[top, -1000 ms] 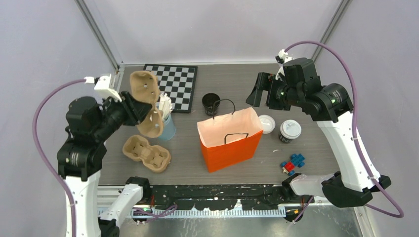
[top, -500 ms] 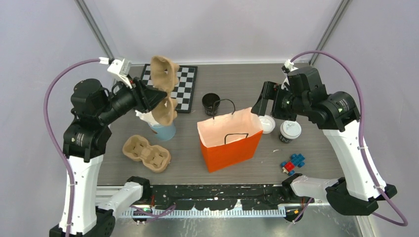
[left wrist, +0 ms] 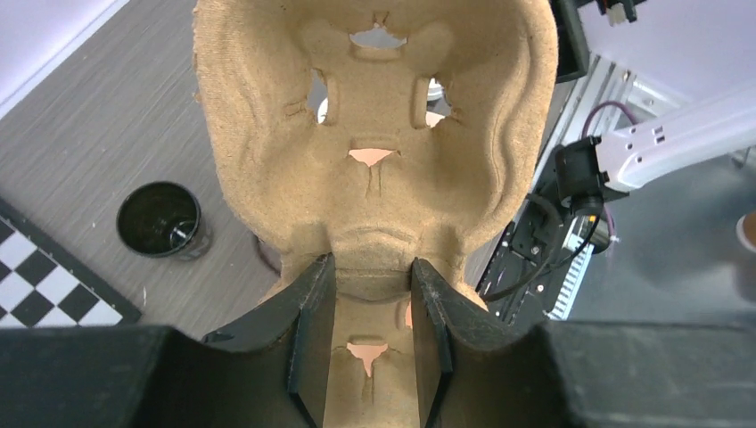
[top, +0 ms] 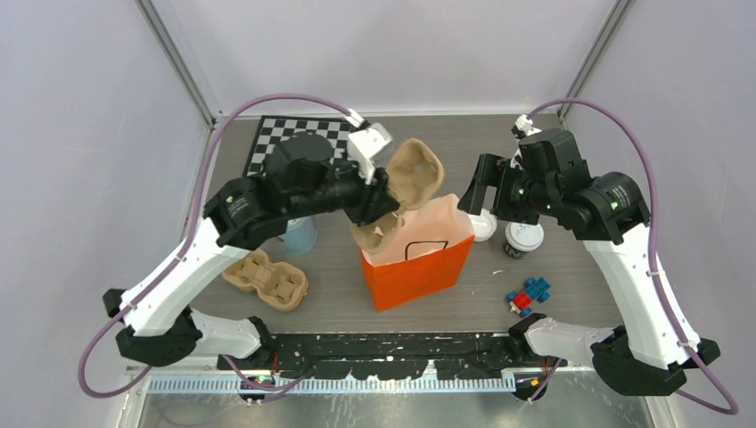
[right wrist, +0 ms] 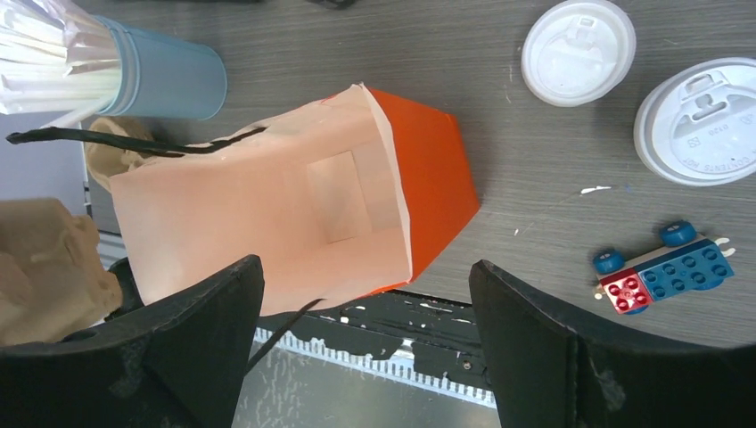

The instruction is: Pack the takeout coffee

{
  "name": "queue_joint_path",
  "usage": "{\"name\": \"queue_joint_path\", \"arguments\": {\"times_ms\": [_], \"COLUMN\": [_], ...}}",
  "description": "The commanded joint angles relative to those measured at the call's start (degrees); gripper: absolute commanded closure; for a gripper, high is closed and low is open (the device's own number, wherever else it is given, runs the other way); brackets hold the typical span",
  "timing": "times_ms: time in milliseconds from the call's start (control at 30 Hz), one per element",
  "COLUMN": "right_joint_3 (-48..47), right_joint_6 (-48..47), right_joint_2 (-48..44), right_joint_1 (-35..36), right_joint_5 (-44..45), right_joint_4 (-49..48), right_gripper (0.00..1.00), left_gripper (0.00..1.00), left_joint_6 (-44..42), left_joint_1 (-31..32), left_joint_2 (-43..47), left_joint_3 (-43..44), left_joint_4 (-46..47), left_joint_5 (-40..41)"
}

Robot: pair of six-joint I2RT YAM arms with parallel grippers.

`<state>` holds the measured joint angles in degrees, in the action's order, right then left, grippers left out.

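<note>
My left arm rises from its base at the near-left corner, bends at the elbow and reaches right across the desk [top: 579, 276], wrist roughly level. The left pincer [left wrist: 370, 294] is clenched on the narrow waist of a pulp cup carrier [top: 417, 174], one finger [left wrist: 312, 330] on each side. The carrier hangs on edge, pockets facing the wrist camera, with its lower end at the left rim of the orange bag [top: 414, 267]. I cannot tell whether that end is inside the bag.

My right arm climbs from the near-right corner to a high elbow, and its forearm points left. The right pincer [top: 472, 187] hovers over the bag's right edge, looking down into the open mouth. Its jaws are spread wide with nothing between them.

The capped black cup [top: 523, 236] stands on the desk just right of the bag, under the right forearm. A loose white lid [top: 484, 225] lies beside it, nearer the bag. An open black cup [left wrist: 165, 220] stands behind the bag, next to the chessboard [left wrist: 36, 285]; the top view hides it behind my left arm.

A light-blue cup [top: 299, 234] of white sticks stands left of the bag. A second carrier [top: 266, 276] lies flat in front of that cup. A toy brick car [top: 528, 294] sits on the near right.
</note>
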<state>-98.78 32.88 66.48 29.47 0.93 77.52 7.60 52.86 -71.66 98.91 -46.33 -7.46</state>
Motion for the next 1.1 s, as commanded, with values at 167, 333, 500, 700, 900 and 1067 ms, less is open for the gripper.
{"name": "queue_joint_path", "arguments": {"times_ms": [167,333,500,700,900,1067], "right_joint_3": [1.83,1.58,1.32,0.27,1.43,2.77], "right_joint_6": [-1.24,-0.36,-0.67,-1.3,-1.87,-0.55], "right_joint_2": [-4.25,-5.64,-5.55,-5.24,-7.99,-10.66], "right_joint_1": [0.23,0.22,0.2,0.17,0.23,0.17], "right_joint_5": [3.17,3.95,3.94,2.89,0.44,0.27], "right_joint_4": [1.01,1.62,2.09,2.05,2.21,3.88], "right_gripper": [0.11,0.11,0.11,0.11,0.1,0.11], "left_gripper": [0.75,0.76,0.76,0.77,0.77,0.78], "left_joint_6": [-7.41,-10.12,-11.13,-10.45,-10.37,-12.42], "left_joint_1": [7.48,8.56,11.42,12.2,12.46,12.66], "left_joint_2": [-8.94,-13.69,-15.4,-15.51,-16.55,-18.33], "left_joint_3": [12.57,18.17,18.71,15.8,15.66,17.86], "left_joint_4": [-6.1,-11.25,-10.56,-8.57,-10.36,-15.42], "left_joint_5": [7.02,7.07,6.95,6.54,5.79,9.37]}}
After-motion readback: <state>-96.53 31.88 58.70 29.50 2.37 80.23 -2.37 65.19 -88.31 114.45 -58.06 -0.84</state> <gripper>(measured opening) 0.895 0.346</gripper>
